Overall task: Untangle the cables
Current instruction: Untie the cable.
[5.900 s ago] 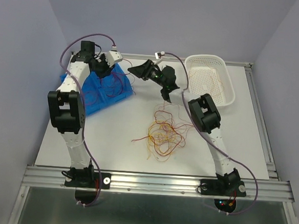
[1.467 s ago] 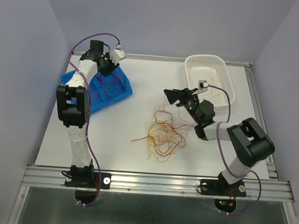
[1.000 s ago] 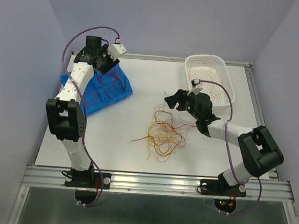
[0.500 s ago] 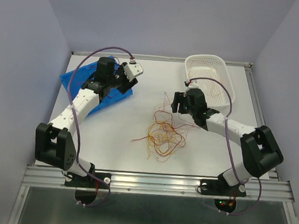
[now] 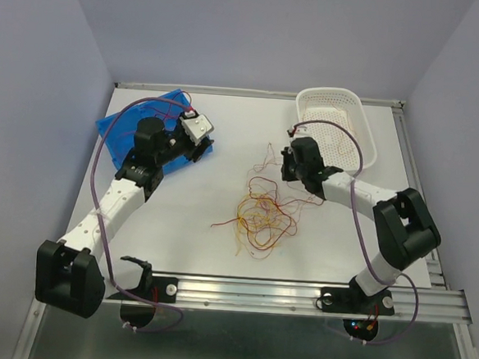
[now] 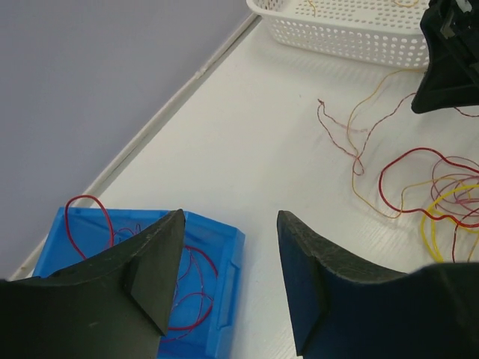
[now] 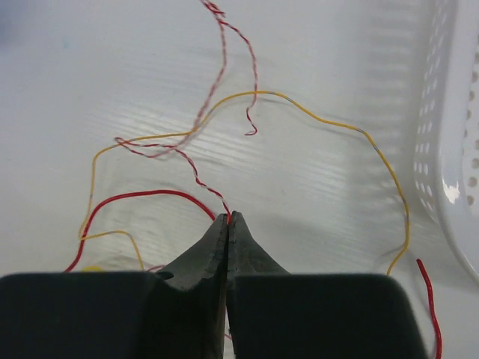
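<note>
The right gripper (image 7: 228,218) has its two black fingers pressed flat together, tip to tip, low over the white table top (image 5: 180,208), and a red-and-white twisted strand (image 7: 196,176) runs straight into the pinch, so it looks nipped between the very tips. That strand snakes away up the wrist view, crossing a long yellow-orange wire (image 7: 322,120) that arcs round toward the white perforated plastic basket (image 7: 453,142) at the right edge. From above, this gripper sits at the far side of the cables (image 5: 261,218), a loose, curly heap of hair-thin dark red and yellow-orange wires lying mid-table, nearer the right arm, with a few stray loops reaching out toward the basket. The basket stands at the far right corner, just beside the gripper, and some thin orange strands lie inside it. The left gripper (image 6: 230,224) hangs with its fingers spread well apart and nothing between them. It hovers over the near edge of the shallow blue plastic tray (image 6: 221,247) at the far left of the table. Several thin red wires (image 6: 84,200) lie curled in that tray, one loop rising over its rim. The heap is well apart from the left gripper and the tray.
</note>
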